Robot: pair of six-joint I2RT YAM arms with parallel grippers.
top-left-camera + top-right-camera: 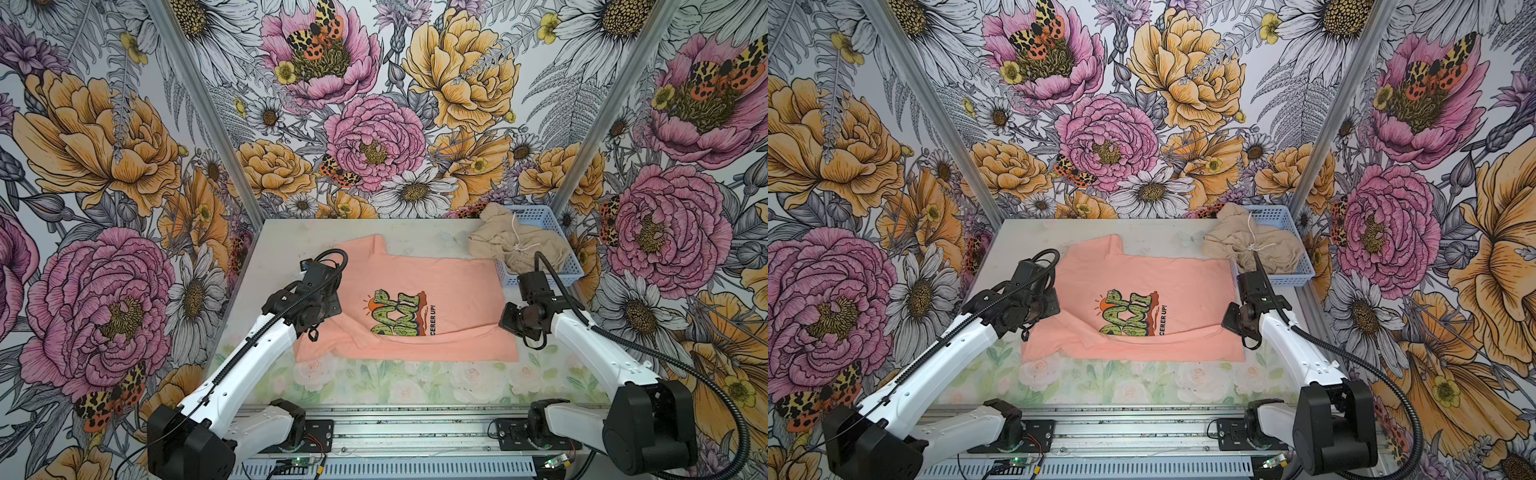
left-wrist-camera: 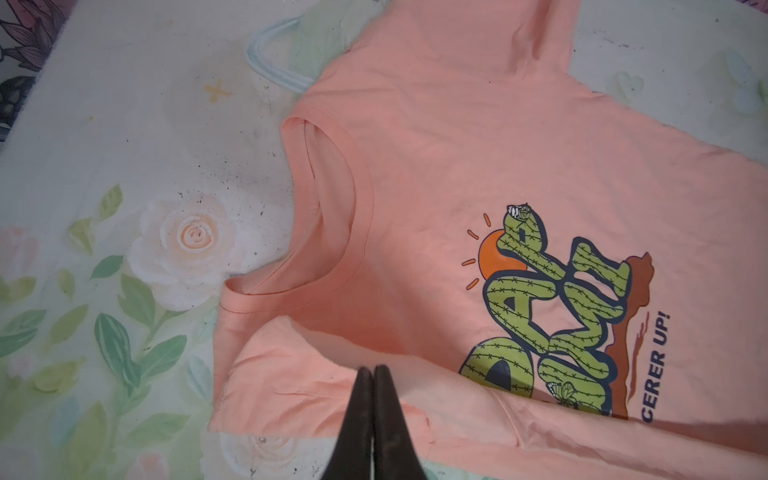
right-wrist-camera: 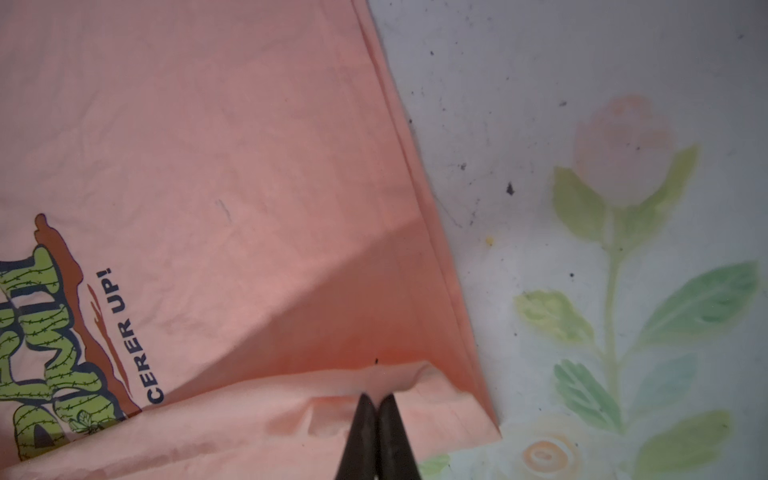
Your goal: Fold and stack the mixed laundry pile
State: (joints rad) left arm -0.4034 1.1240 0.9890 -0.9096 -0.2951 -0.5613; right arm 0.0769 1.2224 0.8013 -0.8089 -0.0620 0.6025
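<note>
The peach-pink cotton T-shirt (image 1: 436, 291) lies spread on the floral-printed counter (image 1: 415, 382), collar toward the left arm. Its near long edge is turned up over the lower part of the green-and-brown chest graphic (image 1: 395, 311). The left end effector (image 2: 374, 370) is clenched, jaws pressed together, with its tips over the folded-in sleeve beside the collar. The right end effector (image 3: 378, 397) is likewise clenched, tips at the folded edge near the hem corner. Whether either one nips a ply of cloth cannot be told from the wrist views. The beige-tan crumpled garment (image 1: 515, 241) with its white drawstring (image 1: 519, 237) sits at the far right corner. It rests partly in the light blue perforated plastic basket (image 1: 536, 216) and spills over the rim toward the counter, unfolded. Judged state: first lengthwise fold in progress, stacking not begun. Hazards from this point:

- Uneven travel of the two arms would skew the fold line, since the turned-up band already looks wider at the sleeve end.
- Thin jersey may slip from fully closed tips, dropping one corner.
- If both plies are caught, the lower layer would drag and bunch.
- A right-arm sweep toward the far side could snag the drawstring or nudge the basket.
</note>
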